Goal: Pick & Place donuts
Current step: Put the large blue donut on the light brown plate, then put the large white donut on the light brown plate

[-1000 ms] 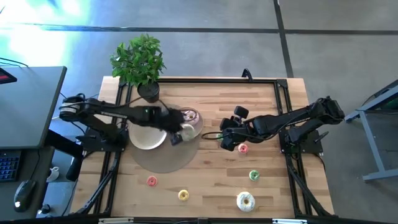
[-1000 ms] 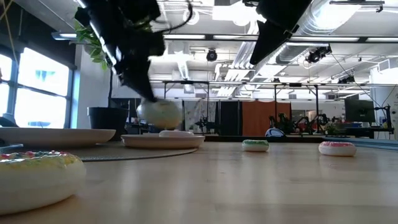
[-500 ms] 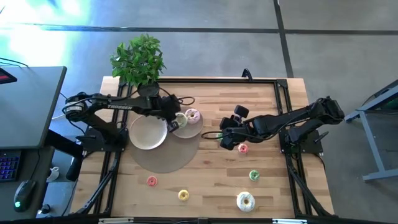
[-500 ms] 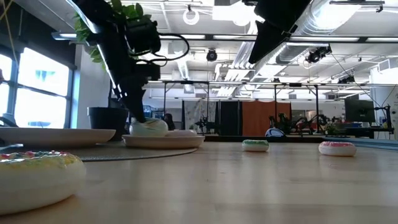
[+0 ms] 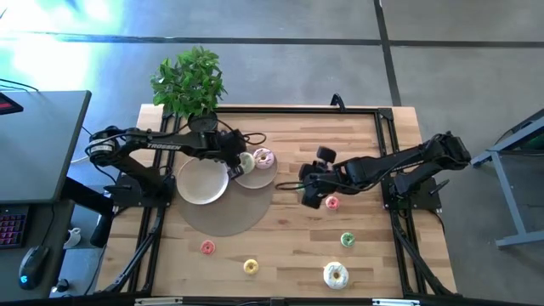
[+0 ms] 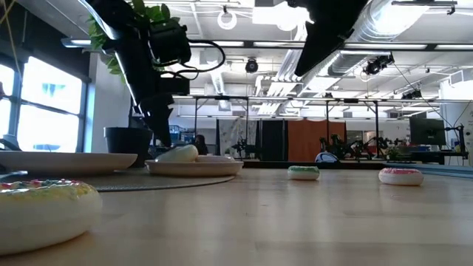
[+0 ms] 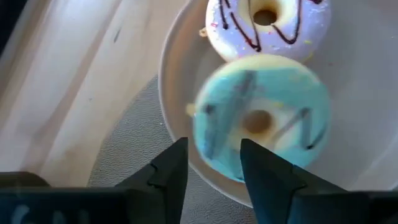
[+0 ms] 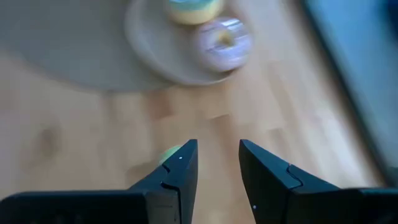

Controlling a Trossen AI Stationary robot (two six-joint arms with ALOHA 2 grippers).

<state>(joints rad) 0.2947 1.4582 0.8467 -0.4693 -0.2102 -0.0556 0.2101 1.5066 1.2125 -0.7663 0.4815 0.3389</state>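
Observation:
A green-iced donut [image 7: 255,121] lies on the small beige plate [image 5: 255,176] next to a pink-iced donut [image 7: 267,22]; in the low view the green-iced donut [image 6: 177,154] rests tilted on that plate [image 6: 194,168]. My left gripper [image 5: 235,164] hangs open just over the plate's left rim, its fingertips [image 7: 177,163] at the donut's edge. My right gripper [image 5: 308,196] hovers open over a mini green donut, beside a mini pink donut [image 5: 332,202]. Near the front edge lie a mini green donut [image 5: 347,240], a mini pink one [image 5: 207,247], a mini yellow one [image 5: 250,267] and a white-iced donut [image 5: 336,274].
A larger beige plate [image 5: 201,182] sits left of the small one, both on a round grey mat [image 5: 225,212]. A potted plant [image 5: 190,85] stands at the far left corner. Black frame rails [image 5: 387,153] run along the table's sides. Bare wood lies between the mat and the front donuts.
My left gripper has carried the green-iced donut toward the far edge and down onto the small plate, then opened and let go. The donut now lies on the plate beside the pink-iced one.

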